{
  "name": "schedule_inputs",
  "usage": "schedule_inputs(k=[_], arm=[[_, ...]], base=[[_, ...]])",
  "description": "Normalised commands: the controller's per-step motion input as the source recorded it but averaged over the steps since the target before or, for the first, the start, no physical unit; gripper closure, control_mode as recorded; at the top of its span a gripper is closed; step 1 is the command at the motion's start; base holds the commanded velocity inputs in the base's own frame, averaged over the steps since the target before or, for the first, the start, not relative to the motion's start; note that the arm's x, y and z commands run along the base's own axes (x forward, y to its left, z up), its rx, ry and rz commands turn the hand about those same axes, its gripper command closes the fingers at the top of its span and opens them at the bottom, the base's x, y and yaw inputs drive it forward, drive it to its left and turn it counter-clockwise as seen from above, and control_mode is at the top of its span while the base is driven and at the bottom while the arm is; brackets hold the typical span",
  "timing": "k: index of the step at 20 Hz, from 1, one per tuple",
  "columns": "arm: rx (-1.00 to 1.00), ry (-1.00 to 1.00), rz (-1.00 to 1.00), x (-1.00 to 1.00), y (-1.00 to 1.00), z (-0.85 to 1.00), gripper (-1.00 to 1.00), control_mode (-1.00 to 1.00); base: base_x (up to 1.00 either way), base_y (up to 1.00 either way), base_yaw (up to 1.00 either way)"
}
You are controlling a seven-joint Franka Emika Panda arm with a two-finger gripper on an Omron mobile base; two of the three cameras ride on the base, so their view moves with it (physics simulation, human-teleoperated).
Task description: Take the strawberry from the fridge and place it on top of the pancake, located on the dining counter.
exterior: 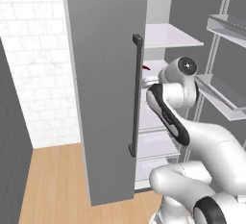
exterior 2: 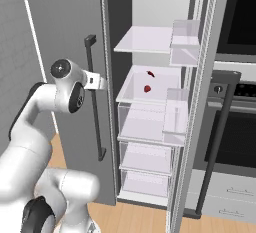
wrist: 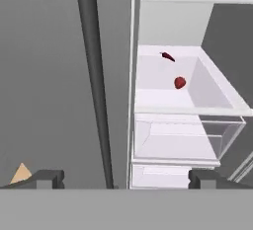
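Strawberry (wrist: 180, 82): small bright-red berry, lying on a white shelf (exterior 2: 135, 94) inside the fridge (exterior 2: 155, 7), right-hand door open. A thinner, darker red item (wrist: 168, 57) lies just behind it on the same shelf.

Gripper (wrist: 123, 177): jaws spread wide, holding nothing; it faces the fridge interior from outside, close to the closed left door's dark bar handle (wrist: 94, 76).

Progress: early. The fridge stands open and the berry is exposed; approach, grasp, carry and placement on the pancake are all left to do.

Relative position: the strawberry sits well ahead of the fingertips (wrist: 47, 177), deeper in the fridge and off to the handle's far side, apart from the gripper.
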Motion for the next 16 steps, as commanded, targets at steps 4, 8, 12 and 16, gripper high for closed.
schedule_inputs(k=[4, 8, 12, 16], arm=[[0.15, 0.04, 0.02, 0.58, 0.43, 0.0, -1.0, -1.0], [0.04, 0.0, 0.0, 0.61, 0.24, 0.0, -1.0, -1.0], [-0.11, -0.05, -0.07, 0.46, 0.27, 0.0, -1.0, -1.0], [-0.07, -0.01, -0.08, 0.51, 0.29, 0.0, -1.0, -1.0]], base=[[0.0, 0.0, 0.0], [0.0, 0.0, 0.0], [0.0, 0.0, 0.0], [0.0, 0.0, 0.0]])
